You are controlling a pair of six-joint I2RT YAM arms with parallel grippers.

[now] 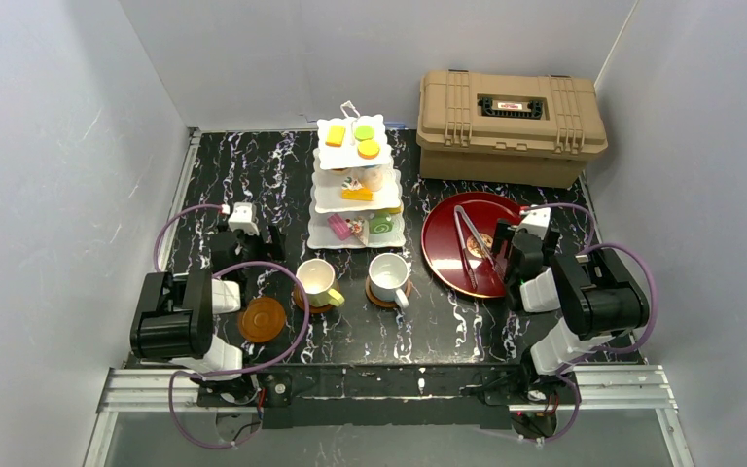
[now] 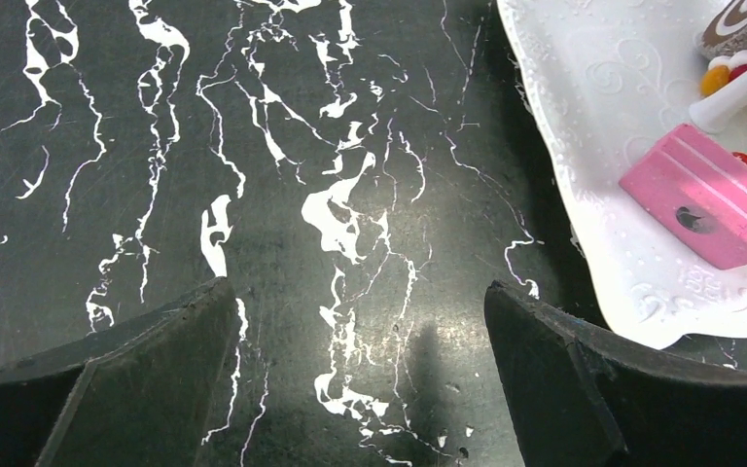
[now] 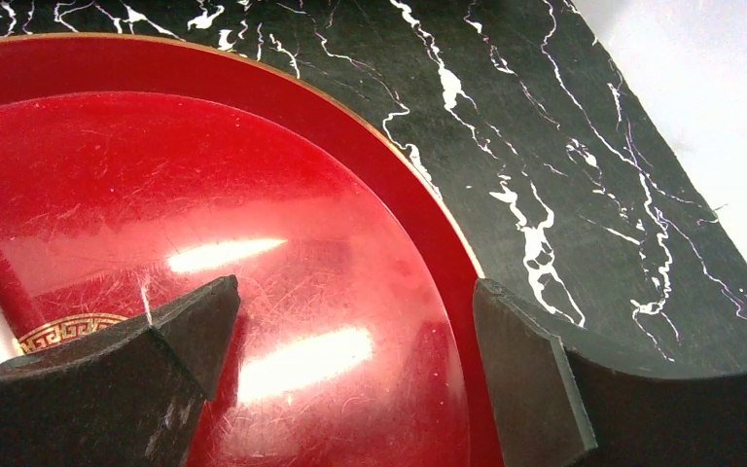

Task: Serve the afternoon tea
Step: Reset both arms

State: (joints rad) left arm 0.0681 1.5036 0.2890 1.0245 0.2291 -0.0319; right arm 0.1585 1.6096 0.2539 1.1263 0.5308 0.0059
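cake stand [image 1: 329,197]: white, three scalloped tiers, upright at the back-centre of the table [image 1: 428,336], just left of the tan case [image 1: 511,125].
toy pastries on every tier:
- top: orange square [image 1: 336,135], green round [image 1: 363,131], orange round [image 1: 369,149]
- middle: yellow wedge [image 1: 357,194]
- bottom: pink slab [image 1: 338,226], green roll [image 1: 380,225]

mugs stand upright side by side in front of the stand. The yellow-green mug [image 1: 317,280] is on the left and the white mug [image 1: 387,275] on the right. Each sits on a brown coaster, the left coaster [image 1: 302,305] and the right coaster [image 1: 377,300].
spare coaster [image 1: 262,318] lies alone on the table, left of the yellow-green mug, near the left arm.
red plate [image 1: 444,263] sits right of the white mug, with tongs [image 1: 469,236] lying in it.

left gripper [image 2: 358,287]: jaws spread wide, nothing between them, low over the marbled table just left of the stand's bottom tier. In the left wrist view its right finger [image 2: 584,389] sits just beside the tier's scalloped rim; can't tell whether it touches. The pink slab lies on the tier ahead and to the right.

right gripper [image 3: 355,284]: jaws wide apart, holding nothing, over the right side of the red plate. Its left finger [image 3: 107,379] is over the plate's inside, its right finger [image 3: 545,389] at the plate's rim where the table begins. One white tong arm shows at the left edge of the right wrist view.
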